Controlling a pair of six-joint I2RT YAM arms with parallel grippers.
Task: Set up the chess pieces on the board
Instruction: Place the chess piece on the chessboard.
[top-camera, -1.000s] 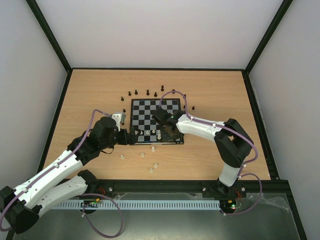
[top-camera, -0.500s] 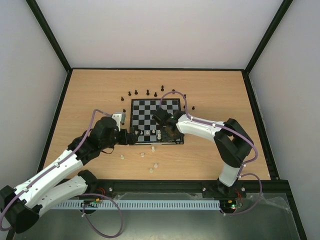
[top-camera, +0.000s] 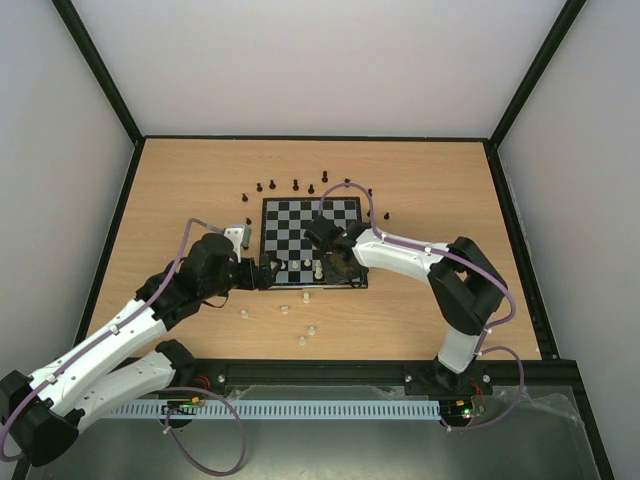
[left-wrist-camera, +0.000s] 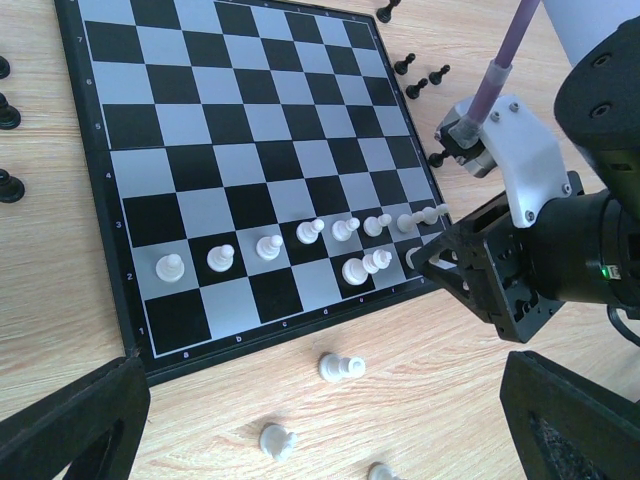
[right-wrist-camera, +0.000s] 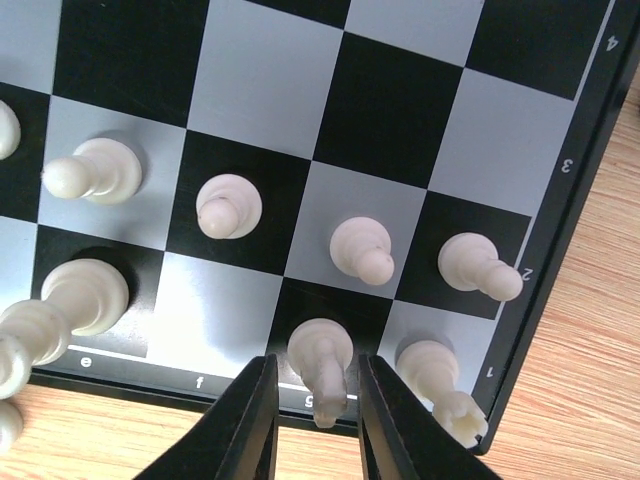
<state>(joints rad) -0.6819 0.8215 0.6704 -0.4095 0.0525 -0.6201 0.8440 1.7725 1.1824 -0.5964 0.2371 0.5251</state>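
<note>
The board (left-wrist-camera: 100, 190) lies flat on the wooden table (top-camera: 200, 180), between the two arms. Its thin black frame carries small white printing. In the right wrist view the digits 1, 2, 3 and 4 run up one side, and the letters e, f and g stand along the near edge.

The right fingers (right-wrist-camera: 252, 425) stand narrowly apart on either side of a white piece (right-wrist-camera: 322, 372) on the near row, just beside the corner piece (right-wrist-camera: 440, 385). A sliver of dark square shows on each side of the white piece, so it is not clamped. White pawns (left-wrist-camera: 268, 246) line the second row.

The left fingers (left-wrist-camera: 80, 420) are spread wide and hold nothing. They are over loose white pieces (left-wrist-camera: 342, 367) lying on the table just off the board's near edge. Black pieces (top-camera: 296, 184) stand on the table beyond the far edge.
</note>
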